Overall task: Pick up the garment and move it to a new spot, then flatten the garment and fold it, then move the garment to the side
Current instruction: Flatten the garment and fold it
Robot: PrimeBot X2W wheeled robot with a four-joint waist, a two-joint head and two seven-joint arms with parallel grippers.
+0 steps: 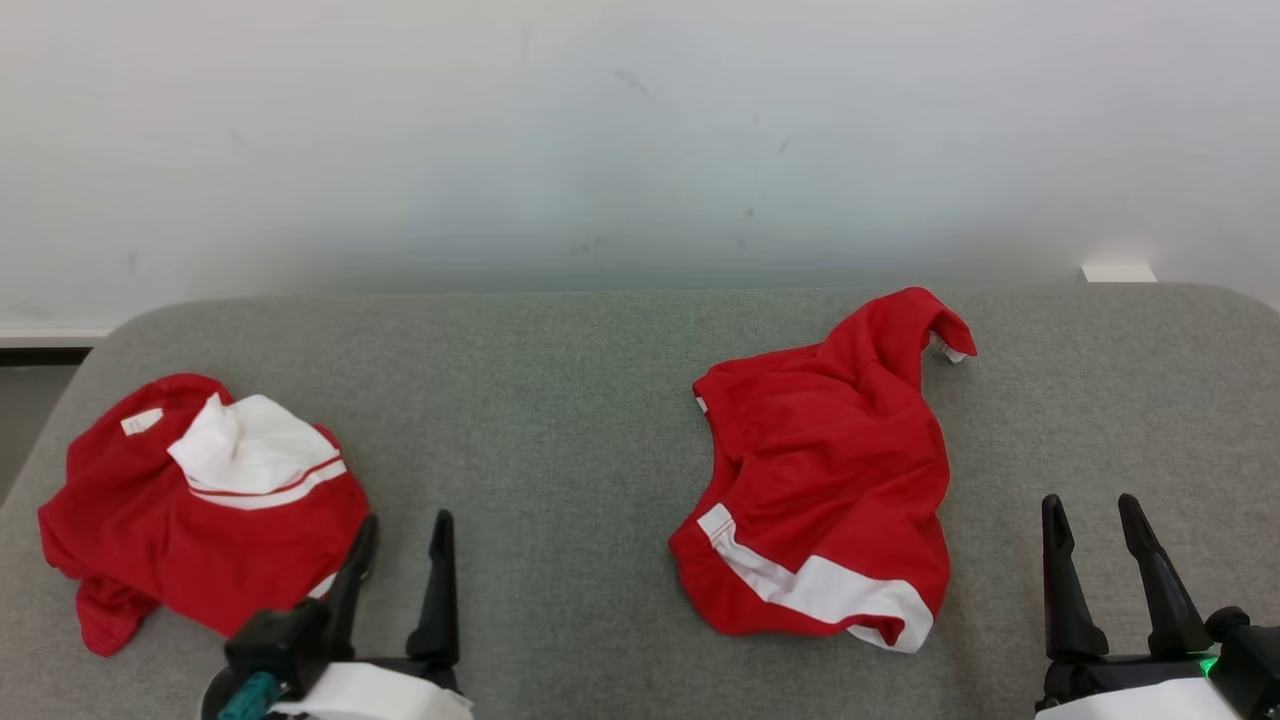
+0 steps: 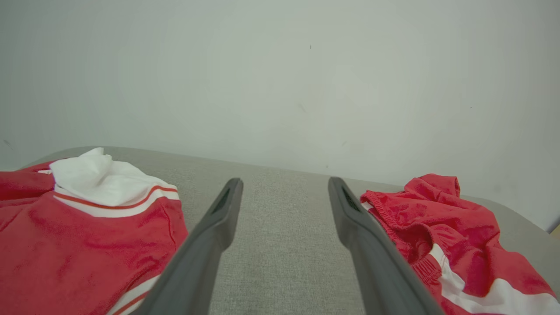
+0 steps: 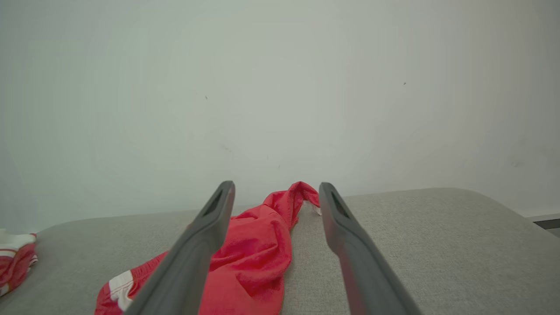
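My left pincer (image 1: 405, 520) and right pincer (image 1: 1089, 505) both gape empty, the crumpled red shorts (image 1: 830, 480) lying on the bench (image 1: 560, 400) between them, and I worry a shallow pinch catches one layer and slips.

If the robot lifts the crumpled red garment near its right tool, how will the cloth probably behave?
The red garment probably hangs limp when lifted: it lies in soft creases, one end twisted up. It looks thin, so likely light. Pushed over the grey cloth surface, it may bunch rather than slide.
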